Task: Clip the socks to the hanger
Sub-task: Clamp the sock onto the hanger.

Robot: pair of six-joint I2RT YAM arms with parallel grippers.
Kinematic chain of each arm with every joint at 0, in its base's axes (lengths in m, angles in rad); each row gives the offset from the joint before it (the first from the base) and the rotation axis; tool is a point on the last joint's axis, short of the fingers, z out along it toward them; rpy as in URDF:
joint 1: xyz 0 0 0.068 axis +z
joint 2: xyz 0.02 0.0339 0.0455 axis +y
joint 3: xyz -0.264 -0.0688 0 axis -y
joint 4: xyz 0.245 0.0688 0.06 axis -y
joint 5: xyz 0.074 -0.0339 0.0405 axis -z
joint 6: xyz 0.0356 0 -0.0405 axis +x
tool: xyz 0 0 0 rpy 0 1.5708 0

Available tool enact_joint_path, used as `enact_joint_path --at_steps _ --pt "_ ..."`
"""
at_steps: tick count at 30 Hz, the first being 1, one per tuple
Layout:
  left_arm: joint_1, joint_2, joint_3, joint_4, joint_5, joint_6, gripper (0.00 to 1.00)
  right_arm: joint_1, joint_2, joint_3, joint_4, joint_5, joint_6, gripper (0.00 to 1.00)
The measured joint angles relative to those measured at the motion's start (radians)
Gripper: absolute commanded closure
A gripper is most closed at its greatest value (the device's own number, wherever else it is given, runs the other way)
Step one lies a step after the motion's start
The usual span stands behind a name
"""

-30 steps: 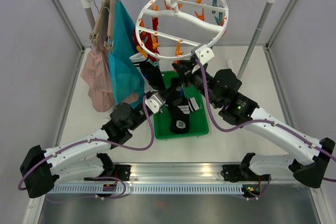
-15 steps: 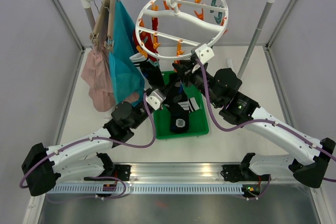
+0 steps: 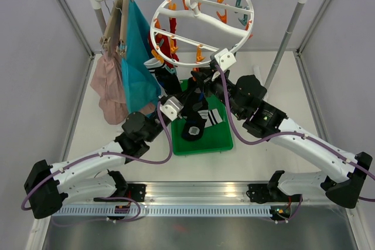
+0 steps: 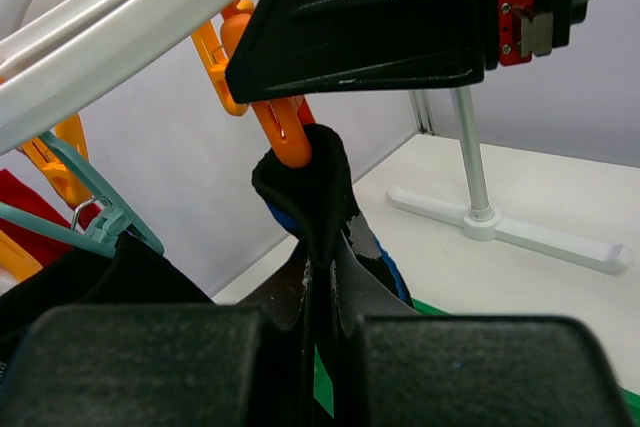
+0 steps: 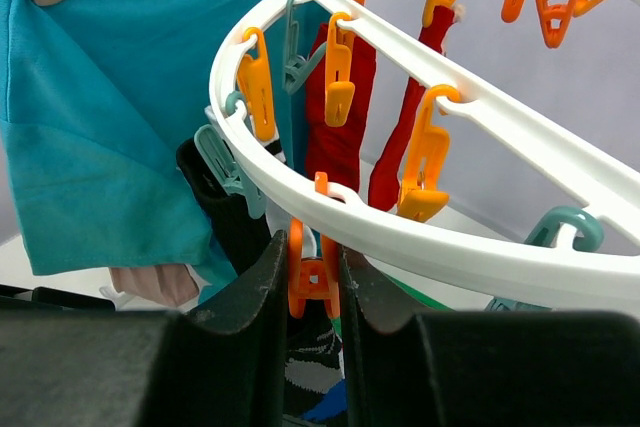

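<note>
The round white hanger [image 3: 202, 24] hangs from the rail, with orange and teal clips; red socks [image 3: 174, 30] and a black sock [image 3: 168, 81] hang from it. My left gripper [image 4: 325, 297] is shut on a black sock with blue and white marks [image 4: 310, 187] and holds its top edge up against an orange clip [image 4: 285, 132]. My right gripper [image 5: 312, 282] is shut on that orange clip [image 5: 312, 277], squeezing its handles under the ring's near rim [image 5: 420, 237]. The sock hangs below both grippers over the tray [image 3: 193, 127].
A green tray [image 3: 220, 139] with another dark sock lies under the hanger. A teal cloth [image 3: 137, 62] and a pink garment [image 3: 108, 86] hang at the left of the rail. The rack's right post [image 3: 287, 36] stands behind my right arm.
My left gripper has lifted the black sock off the tray and up towards the clip held by my right gripper. The right arm has hardly moved.
</note>
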Motion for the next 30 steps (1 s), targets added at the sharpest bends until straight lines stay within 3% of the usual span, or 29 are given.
enact_joint_path --at_steps 19,23,26,27,29,30 --pt "0.000 0.003 0.039 -0.009 -0.018 0.006 0.98 0.005 0.003 0.001 -0.006 0.002 -0.001 1.00" --pt "0.000 -0.004 0.056 -0.016 -0.030 0.005 0.98 0.006 0.003 0.001 -0.005 0.002 -0.001 0.95" --pt "0.000 -0.013 0.066 -0.031 -0.031 0.005 0.98 0.006 0.003 0.001 -0.005 0.005 -0.001 0.73" --pt "0.000 -0.014 0.070 -0.034 -0.031 0.005 0.98 0.007 0.003 0.001 -0.005 0.005 -0.001 0.58" --pt "0.000 -0.015 0.085 -0.056 -0.031 0.005 0.98 0.009 0.002 0.001 -0.006 0.004 0.005 0.39" --pt "0.000 -0.015 0.091 -0.065 -0.032 0.005 0.98 0.011 0.000 0.001 -0.010 0.005 0.013 0.35"
